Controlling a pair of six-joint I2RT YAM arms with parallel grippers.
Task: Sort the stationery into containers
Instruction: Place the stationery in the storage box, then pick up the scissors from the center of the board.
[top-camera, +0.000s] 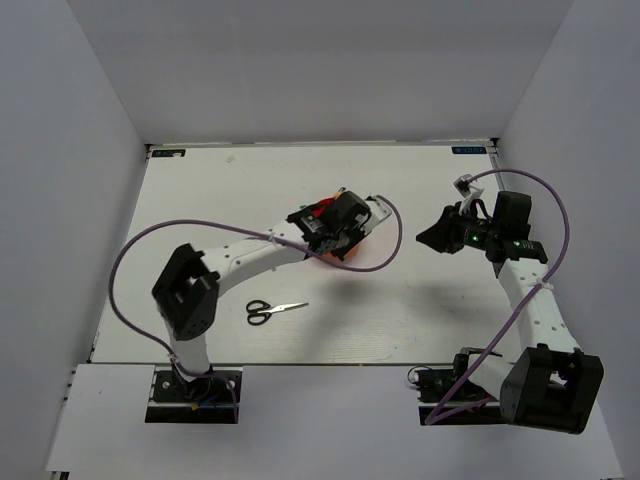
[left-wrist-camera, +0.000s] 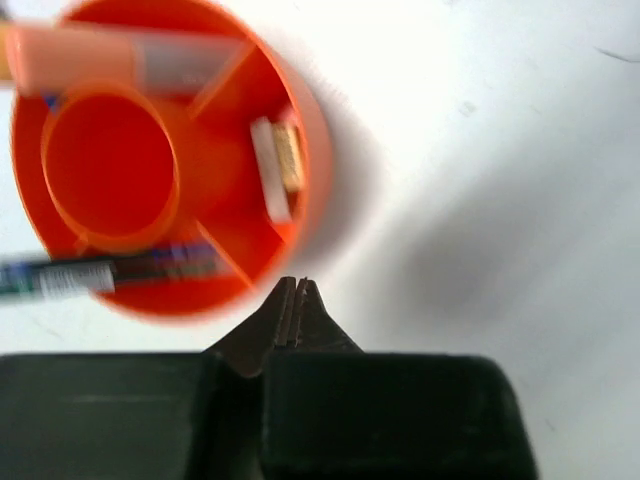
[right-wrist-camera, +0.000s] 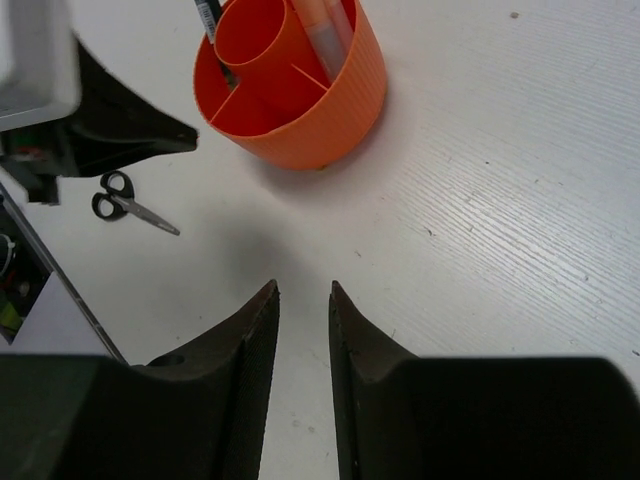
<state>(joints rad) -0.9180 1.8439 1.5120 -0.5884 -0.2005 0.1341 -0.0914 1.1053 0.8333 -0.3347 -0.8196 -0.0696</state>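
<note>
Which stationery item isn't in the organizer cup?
The black-handled scissors, lying flat on the table, apart from the orange cup. The highlighter, pen and erasers all sit in its ring compartments.

Ribbed orange plastic organizer cup (right-wrist-camera: 300, 95); matt white wood-grained table (right-wrist-camera: 520, 200).
</note>
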